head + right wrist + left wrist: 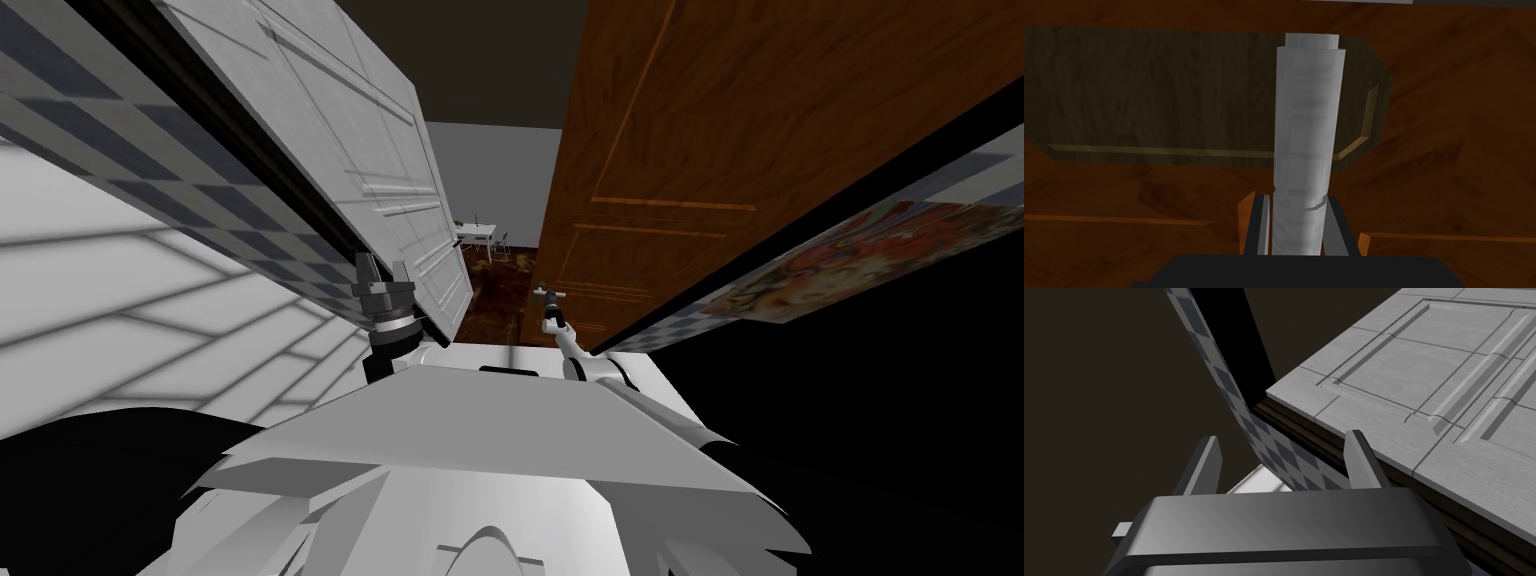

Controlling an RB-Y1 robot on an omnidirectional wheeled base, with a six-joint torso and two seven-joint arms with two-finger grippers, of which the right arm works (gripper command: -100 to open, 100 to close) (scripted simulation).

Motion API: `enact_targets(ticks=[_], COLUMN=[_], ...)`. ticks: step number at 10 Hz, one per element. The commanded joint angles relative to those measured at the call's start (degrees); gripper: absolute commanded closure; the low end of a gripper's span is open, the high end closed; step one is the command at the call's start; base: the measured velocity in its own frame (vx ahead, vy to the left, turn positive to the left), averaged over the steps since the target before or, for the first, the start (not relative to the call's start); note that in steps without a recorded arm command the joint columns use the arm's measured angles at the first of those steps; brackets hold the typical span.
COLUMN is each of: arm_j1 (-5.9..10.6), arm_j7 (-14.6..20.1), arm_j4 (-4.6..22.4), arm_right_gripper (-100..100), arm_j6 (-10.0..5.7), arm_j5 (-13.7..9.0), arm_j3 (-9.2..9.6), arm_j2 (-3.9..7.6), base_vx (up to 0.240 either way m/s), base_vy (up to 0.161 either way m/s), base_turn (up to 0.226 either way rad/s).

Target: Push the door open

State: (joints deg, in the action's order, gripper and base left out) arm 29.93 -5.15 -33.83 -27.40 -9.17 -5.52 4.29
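In the head view, a checkered wall (60, 110) runs at nine o'clock, beside a light grey panelled door (340, 130) that stands angled open. The left gripper (383, 275) hangs at that door's six o'clock end. Its fingers are spread wide with nothing between them, and one finger (1359, 458) is just beside the door's dark edge. At twelve o'clock, the gap between the doors shows a dark wood floor (490, 295) and a white table (475, 232). Just past centre, the right gripper (550, 305) has its fingers closed on the grey cylindrical handle (548, 292). The handle sits at the seven o'clock corner of the brown wooden door (700, 130), which stands open and reaches up to one o'clock.
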Motion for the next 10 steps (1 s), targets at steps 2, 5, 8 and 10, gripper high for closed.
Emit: enact_targets(ticks=[2,5,8,10], arm_j1=[-0.43,-0.60,-0.75,-0.91], arm_j7=[-0.7,-1.1,-1.4,-1.8], arm_j4=[-0.6,-0.4,-0.3,-0.1], arm_right_gripper=[100,100,100,100], arm_j6=[-0.29,-0.35,-0.41,-0.46], arm_j5=[-0.5,-1.0,-1.5,-1.9], arm_j3=[-1.64,-3.02,-4.20,-5.42], arm_j2=[1.06,1.86,2.50,3.13], base_vx=[0.187,0.165,0.173,0.099], base_vy=[0.065,0.095,0.085,0.056], base_turn=[-0.059,-0.051,-0.072,-0.025])
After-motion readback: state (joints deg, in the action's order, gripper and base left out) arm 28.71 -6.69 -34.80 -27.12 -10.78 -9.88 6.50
